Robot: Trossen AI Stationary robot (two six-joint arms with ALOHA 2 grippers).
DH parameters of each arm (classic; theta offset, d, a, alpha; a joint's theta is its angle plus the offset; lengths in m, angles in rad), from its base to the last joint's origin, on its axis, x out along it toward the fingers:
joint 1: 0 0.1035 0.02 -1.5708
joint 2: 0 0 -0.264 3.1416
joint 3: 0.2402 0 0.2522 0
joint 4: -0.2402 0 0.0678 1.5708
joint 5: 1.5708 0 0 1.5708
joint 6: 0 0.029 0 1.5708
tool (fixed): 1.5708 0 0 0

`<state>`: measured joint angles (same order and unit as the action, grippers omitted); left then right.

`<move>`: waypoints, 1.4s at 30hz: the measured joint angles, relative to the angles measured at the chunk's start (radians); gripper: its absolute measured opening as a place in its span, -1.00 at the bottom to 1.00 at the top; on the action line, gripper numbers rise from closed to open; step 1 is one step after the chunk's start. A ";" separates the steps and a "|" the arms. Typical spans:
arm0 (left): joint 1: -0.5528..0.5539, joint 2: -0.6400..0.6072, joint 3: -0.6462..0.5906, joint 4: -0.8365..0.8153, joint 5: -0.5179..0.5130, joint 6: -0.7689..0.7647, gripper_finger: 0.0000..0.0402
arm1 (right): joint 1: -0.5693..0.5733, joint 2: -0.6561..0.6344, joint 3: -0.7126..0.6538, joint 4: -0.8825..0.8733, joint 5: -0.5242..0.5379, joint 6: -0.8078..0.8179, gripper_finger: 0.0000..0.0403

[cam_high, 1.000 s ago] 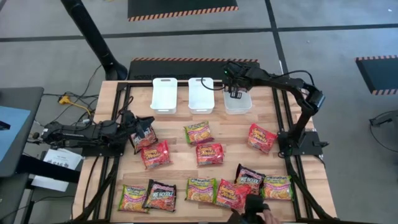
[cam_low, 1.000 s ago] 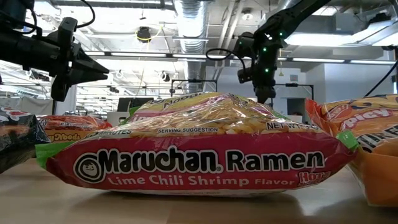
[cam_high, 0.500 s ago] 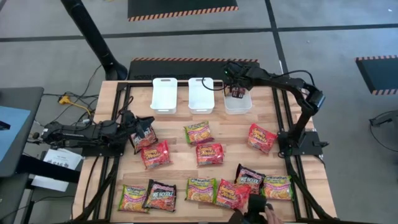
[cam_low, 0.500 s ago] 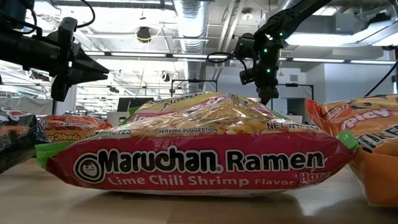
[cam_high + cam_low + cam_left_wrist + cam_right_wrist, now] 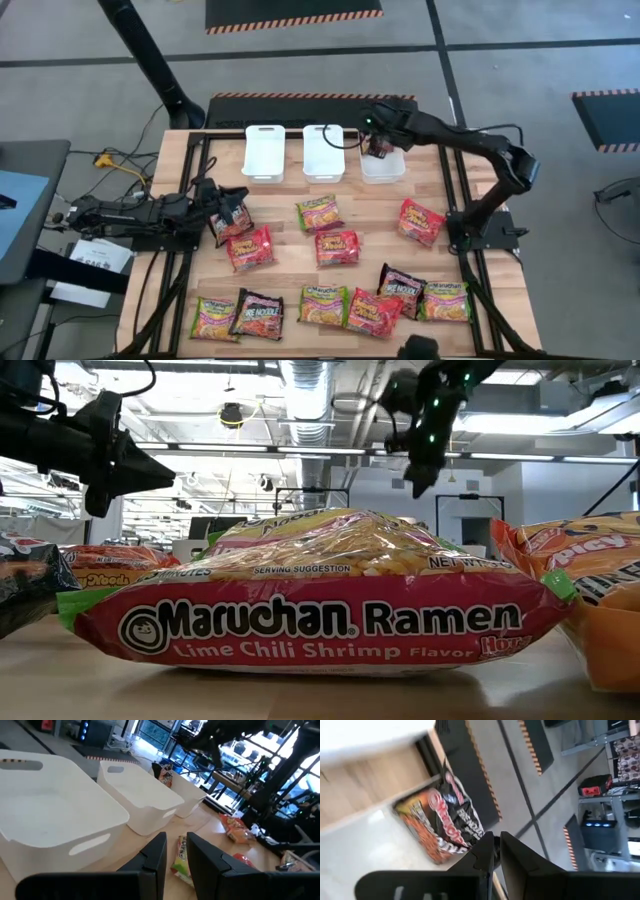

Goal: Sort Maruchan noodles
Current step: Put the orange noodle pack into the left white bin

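Noodles in a black packet (image 5: pixel 445 820) lie binned under the near-closed, empty right claw (image 5: pixel 492 842); the nearest red packet (image 5: pixel 421 221) sits at five o'clock.

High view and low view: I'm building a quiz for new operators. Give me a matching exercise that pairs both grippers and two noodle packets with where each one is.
Things:
A. right gripper
B. left gripper
C. Lime Chili Shrimp packet
D. black packet seen in the left wrist view

Places:
1. filling the low view's foreground
2. inside the rightmost bin
3. at the table's left side, next to another black packet
4. raised above the rightmost bin

Pairs: A-4, B-3, C-1, D-2
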<state>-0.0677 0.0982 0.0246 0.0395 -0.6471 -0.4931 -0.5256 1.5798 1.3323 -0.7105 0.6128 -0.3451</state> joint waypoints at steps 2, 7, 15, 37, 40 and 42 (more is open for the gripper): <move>0.000 0.000 0.000 0.000 0.000 0.003 -0.69 | 0.029 -0.029 0.000 0.000 0.000 0.047 -0.72; 0.000 0.000 0.000 0.000 0.000 -0.012 -0.61 | 0.101 -0.089 0.000 -0.002 -0.001 0.148 -0.72; 0.010 0.000 0.000 0.008 -0.090 -0.062 -0.27 | 0.205 -0.181 0.000 -0.046 -0.013 0.388 -0.72; 0.016 0.044 0.386 -0.143 0.141 0.143 -0.17 | 0.461 -0.321 0.000 0.168 -0.066 0.425 -0.72; 0.016 0.103 0.518 -0.320 0.174 0.133 -0.17 | 0.461 -0.320 0.000 0.172 -0.066 0.425 -0.72; 0.016 0.153 0.606 -0.422 0.198 0.133 -0.17 | 0.460 -0.317 0.000 0.172 -0.065 0.425 -0.72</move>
<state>-0.0513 0.2511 0.6306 -0.3823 -0.4488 -0.3599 -0.0654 1.2631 1.3323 -0.5390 0.5476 0.0795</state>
